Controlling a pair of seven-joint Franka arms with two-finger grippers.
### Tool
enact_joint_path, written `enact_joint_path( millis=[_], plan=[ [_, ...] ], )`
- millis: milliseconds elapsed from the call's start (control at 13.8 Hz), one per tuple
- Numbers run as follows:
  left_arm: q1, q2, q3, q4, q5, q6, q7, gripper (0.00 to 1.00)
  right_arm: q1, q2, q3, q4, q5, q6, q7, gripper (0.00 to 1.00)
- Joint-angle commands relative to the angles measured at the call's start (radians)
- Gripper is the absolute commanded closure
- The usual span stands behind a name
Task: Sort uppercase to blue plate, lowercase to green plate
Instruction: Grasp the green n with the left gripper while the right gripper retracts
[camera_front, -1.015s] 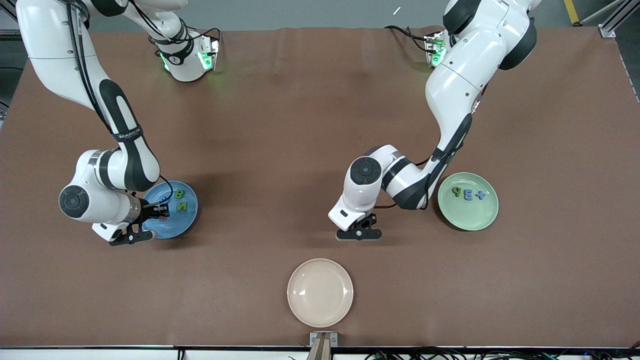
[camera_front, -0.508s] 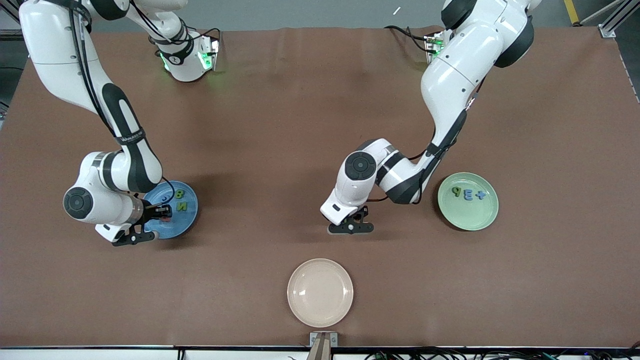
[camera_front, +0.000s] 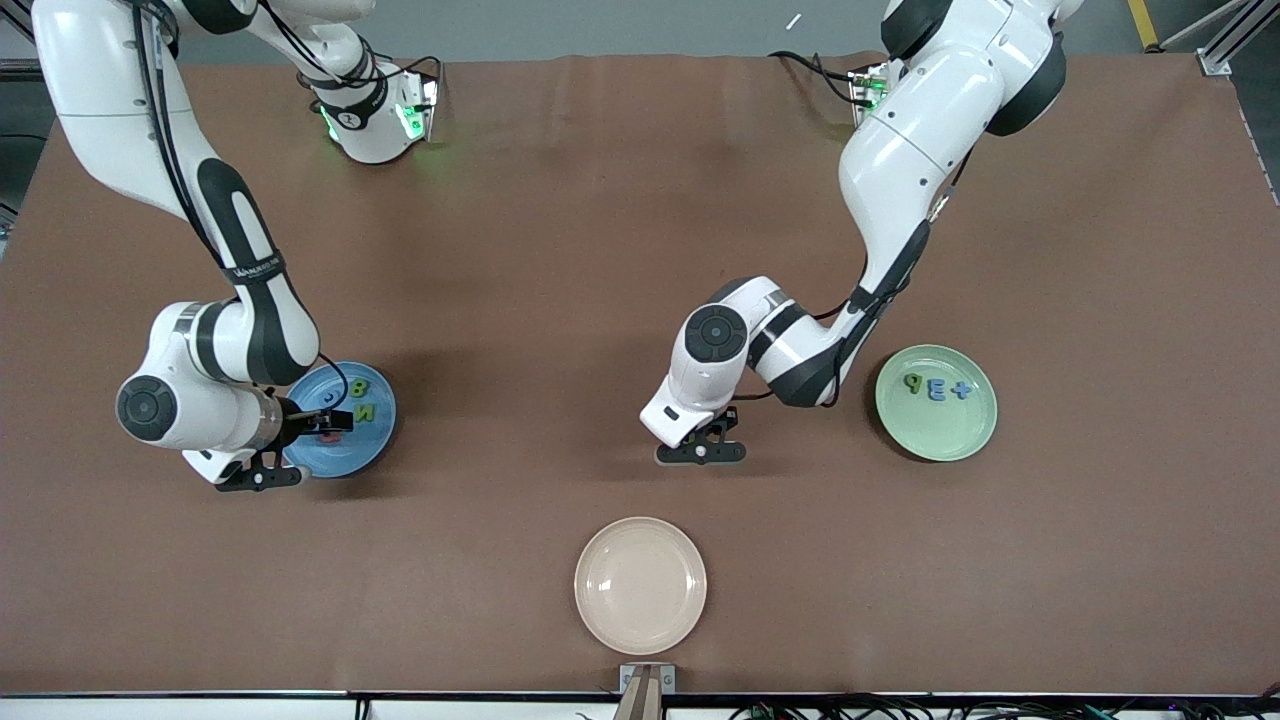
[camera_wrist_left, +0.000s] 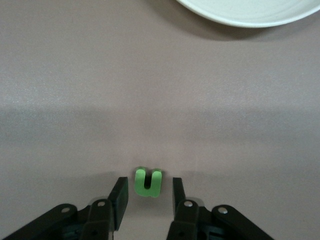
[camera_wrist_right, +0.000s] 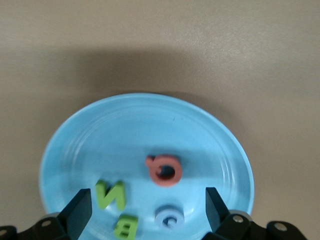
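Here, in the front view, the right gripper (camera_front: 322, 425) is being held low over the blue plate (camera_front: 375, 440), at the right arm's end of the table. A green B (camera_front: 360, 388) and a green N (camera_front: 366, 410) are being seen on that plate. The green plate (camera_front: 940, 435) is being kept at the left arm's end, with a green q (camera_front: 912, 381), a blue E-shaped letter (camera_front: 936, 389) and a blue plus-shaped letter (camera_front: 961, 390) on it. The left gripper (camera_front: 700, 447) is being held low over the bare table between the two plates. An empty cream plate (camera_front: 640, 585) is being left nearer the camera.

In the left wrist view, a green u (camera_wrist_left: 148, 182) is being seen flat on the table between the left gripper's fingers (camera_wrist_left: 118, 199). The fingers are being held a little apart, with gaps on both sides, so nothing is being gripped. If the gripper is being lifted now, the u could be left on the table. If one finger is being brought in first, the tiny letter could be pushed away or tipped.

In the right wrist view, the right gripper's fingers (camera_wrist_right: 81, 212) are being held wide open and empty. A red-pink Q (camera_wrist_right: 165, 169), a blue C (camera_wrist_right: 170, 218), the N and the B are being seen on the blue plate. A letter could be bumped if the gripper is being moved sideways while low.
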Motion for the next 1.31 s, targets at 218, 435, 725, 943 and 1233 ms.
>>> enact_joint_path(
  millis=[218,435,725,943,1233],
  plan=[
    [-0.01,0.018,0.007,0.002,-0.001,-0.007,0.012,0.56,-0.052,-0.159,0.006,0.108,-0.016,-0.317,0.048,0.0],
    [-0.01,0.019,0.01,0.002,-0.003,-0.007,0.015,0.57,-0.06,-0.255,-0.014,0.131,-0.073,-0.425,0.04,0.0],
    [-0.01,0.028,0.013,0.006,-0.003,0.002,0.016,0.57,-0.064,-0.378,-0.018,0.134,-0.101,-0.511,0.054,0.0],
    [-0.01,0.028,0.013,0.006,-0.003,0.002,0.016,0.65,-0.069,-0.38,-0.02,0.239,-0.102,-0.615,0.061,0.0],
    [-0.008,0.028,0.013,0.006,-0.003,0.005,0.038,0.8,-0.08,-0.377,-0.02,0.295,-0.099,-0.659,0.061,0.0]
  ],
)
